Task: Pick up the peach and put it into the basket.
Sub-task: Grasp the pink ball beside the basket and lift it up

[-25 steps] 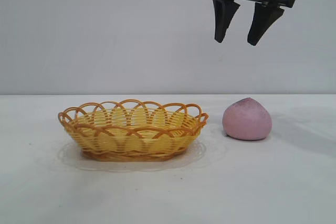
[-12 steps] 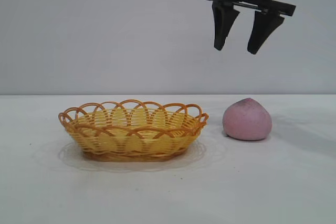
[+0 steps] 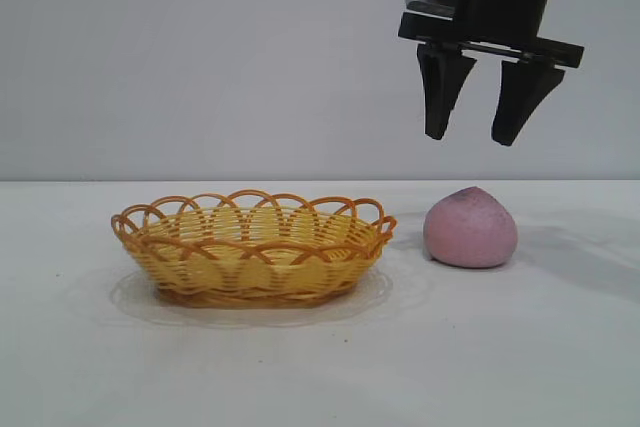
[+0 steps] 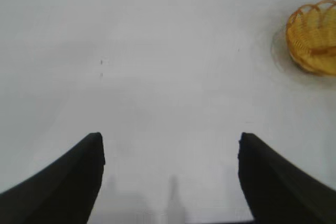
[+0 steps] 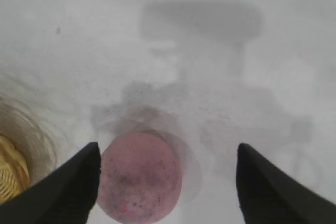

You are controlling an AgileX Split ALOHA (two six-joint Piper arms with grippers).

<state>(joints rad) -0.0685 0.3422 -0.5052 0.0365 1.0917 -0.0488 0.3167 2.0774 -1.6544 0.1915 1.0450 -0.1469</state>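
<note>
Basket (image 3: 253,247) sits nearest on the white table (image 3: 500,347), left of centre, upright, nothing inside. Peach (image 3: 470,228) rests on the table just beside the basket's right end, apart from it, pointed tip up. Right gripper (image 3: 478,134) hangs in the air above the peach, not touching it, fingers (image 3: 441,92) spread apart and pointing down, nothing held. In the right wrist view the peach (image 5: 138,176) lies below and close to one finger (image 5: 58,187), basket edge (image 5: 13,174) at the side. Left gripper (image 4: 170,182) is out of the exterior view; its wrist view shows fingers (image 4: 63,182) wide apart over bare table, basket (image 4: 314,38) well off to one corner.
</note>
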